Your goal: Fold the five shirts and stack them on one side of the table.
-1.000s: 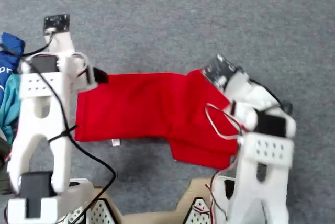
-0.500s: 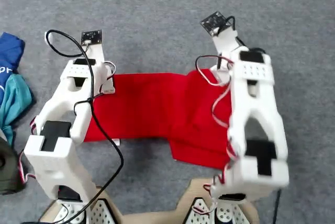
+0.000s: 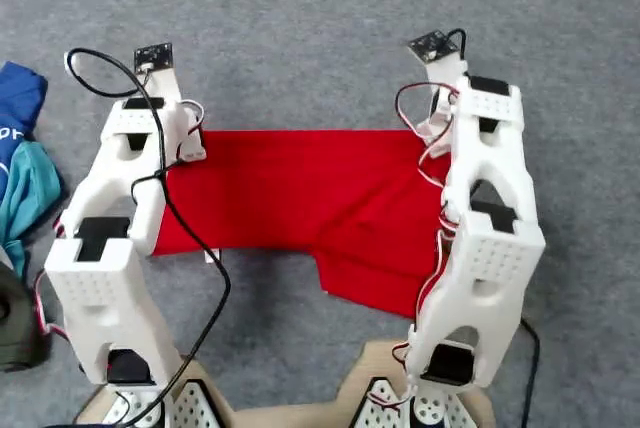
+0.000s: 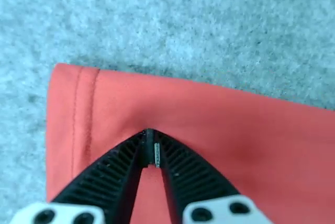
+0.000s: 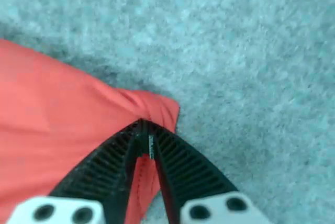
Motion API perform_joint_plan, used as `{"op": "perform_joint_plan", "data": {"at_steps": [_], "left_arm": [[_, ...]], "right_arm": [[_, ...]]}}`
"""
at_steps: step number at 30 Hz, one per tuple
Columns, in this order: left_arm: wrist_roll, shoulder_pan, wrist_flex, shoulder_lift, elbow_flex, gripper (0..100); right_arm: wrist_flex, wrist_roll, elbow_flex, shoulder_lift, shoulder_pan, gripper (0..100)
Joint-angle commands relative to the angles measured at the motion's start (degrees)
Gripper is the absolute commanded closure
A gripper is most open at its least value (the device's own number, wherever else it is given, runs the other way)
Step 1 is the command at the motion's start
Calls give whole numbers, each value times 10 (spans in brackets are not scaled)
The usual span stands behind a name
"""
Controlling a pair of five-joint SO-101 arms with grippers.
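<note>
Left gripper [image 4: 149, 145]: the black ribbed fingers are clenched on a small raised pinch of the red fabric shirt [image 3: 300, 198], just inside the corner that carries a stitched hem.

Right gripper [image 5: 144, 137]: the black ribbed fingers are closed on the shirt's other far corner, where the cloth bunches into a small pucker right at the fingertips.

Red fabric shirt: it lies on the table, spread between the two grippers. Its far edge runs nearly straight from one pinch to the other. From both grippers the cloth extends back toward the arm bases, and the part on the right gripper's side reaches further toward the bases than the part on the left gripper's side.

Grey felt table cover [image 3: 320, 48]: bare felt lies just beyond both pairs of fingertips.

Blue garment [image 3: 20, 108] and teal garment [image 3: 25, 198]: crumpled cloth lies well apart from the left gripper, on its outer side, at the table edge.

Dark rounded object [image 3: 15, 318]: it lies beside the left arm's base, well behind the left gripper.
</note>
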Motion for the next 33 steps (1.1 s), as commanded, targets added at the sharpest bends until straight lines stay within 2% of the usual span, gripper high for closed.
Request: {"op": "perform_joint_plan", "data": {"at_steps": [1,6,13,16,18,21,26,29,33], "left_arm": [[0,-24,47,31,-78,981],[0,8,147,44,-197,981],[-4,39,333,49,-398,981],[-6,42,396,47,-444,981],[-39,42,427,44,-457,981],[-87,46,463,42,-460,981],[-91,40,471,-48,-414,981],[-89,51,471,-153,-326,981],[-78,87,471,-325,-144,981]], "right_arm": [[31,0,-80,18,23,993],[84,35,-137,7,19,993],[152,72,-186,-99,13,993],[179,82,-181,-162,4,993],[211,103,-165,-207,-13,993],[242,136,-105,-277,-44,993],[220,181,87,-400,-93,992],[173,193,226,-481,-123,992],[127,193,385,-578,-153,991]]}}
